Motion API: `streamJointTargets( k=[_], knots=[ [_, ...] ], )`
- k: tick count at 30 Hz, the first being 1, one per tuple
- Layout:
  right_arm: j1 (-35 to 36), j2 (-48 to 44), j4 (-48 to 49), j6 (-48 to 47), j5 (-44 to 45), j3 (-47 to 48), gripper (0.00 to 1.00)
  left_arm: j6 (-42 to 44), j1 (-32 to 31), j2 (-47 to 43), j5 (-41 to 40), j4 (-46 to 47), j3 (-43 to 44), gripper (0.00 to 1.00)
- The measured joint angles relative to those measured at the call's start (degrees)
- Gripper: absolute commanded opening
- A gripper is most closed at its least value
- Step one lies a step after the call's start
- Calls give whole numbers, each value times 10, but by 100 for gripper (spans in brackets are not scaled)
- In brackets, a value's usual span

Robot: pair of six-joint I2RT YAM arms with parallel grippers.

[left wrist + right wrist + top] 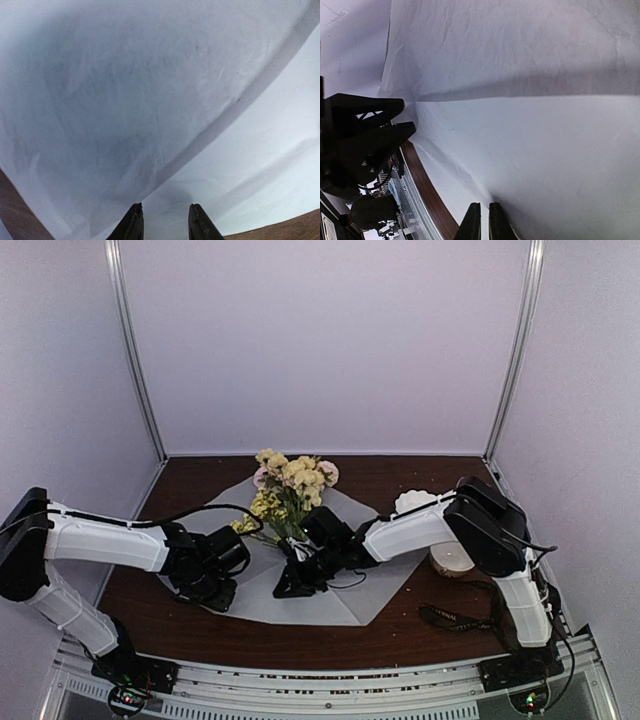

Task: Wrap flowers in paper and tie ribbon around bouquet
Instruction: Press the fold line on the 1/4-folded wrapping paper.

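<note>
**White booth, brown table: flowers lie bare on the sheet, right arm nearest the stems**

Plain white booth walls (320, 340) close in a dark brown wooden tabletop (380, 640). Spread flat across its middle is the large, thin, pale grey-white sheet of paper (350, 590), with only the near corner folded up so far, so the wrap looks barely begun.

On the sheet lies the small bunch of pale yellow and pink flowers (290, 490). Its long axis runs far to near: blooms towards the back wall, thin green stems pointing at the arms.

The narrow black fabric ribbon (455, 618) lies on bare wood by the right arm's base, well apart from the bunch.

The right gripper (292, 585) sits on the paper just beside the stem ends and is the nearer one. Its fingers are pressed together, and I cannot tell whether paper is caught between them.

The left gripper (212, 592) is moving at the sheet's left near edge, to the left of the stems. Its fingers stand apart, with nothing visibly between them. A fold over the stems would likely come from that side
</note>
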Motion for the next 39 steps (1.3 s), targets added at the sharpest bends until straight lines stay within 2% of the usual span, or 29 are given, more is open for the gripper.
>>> streamJointTargets(
  k=[6, 9, 16, 24, 28, 32, 39],
  knots=[
    [3, -8, -14, -3, 14, -5, 9, -6, 10, 32, 44, 66, -18, 32],
    [8, -12, -52, -20, 29, 9, 9, -28, 13, 30, 52, 84, -27, 31],
    [33, -13, -143, -57, 58, 58, 9, -81, 13, -22, 45, 135, -80, 31],
    [67, 2, -165, -57, 62, 78, 9, -116, 13, -51, 45, 151, -106, 31],
    [67, 3, -169, -62, 73, 82, 9, -142, 12, -87, 47, 140, -131, 34],
    [67, 3, -169, -65, 76, 83, 9, -160, 19, -124, 44, 80, -143, 38],
    [67, 3, -173, -79, 84, 87, 9, -170, 50, -183, 43, -20, -162, 38]
  ],
)
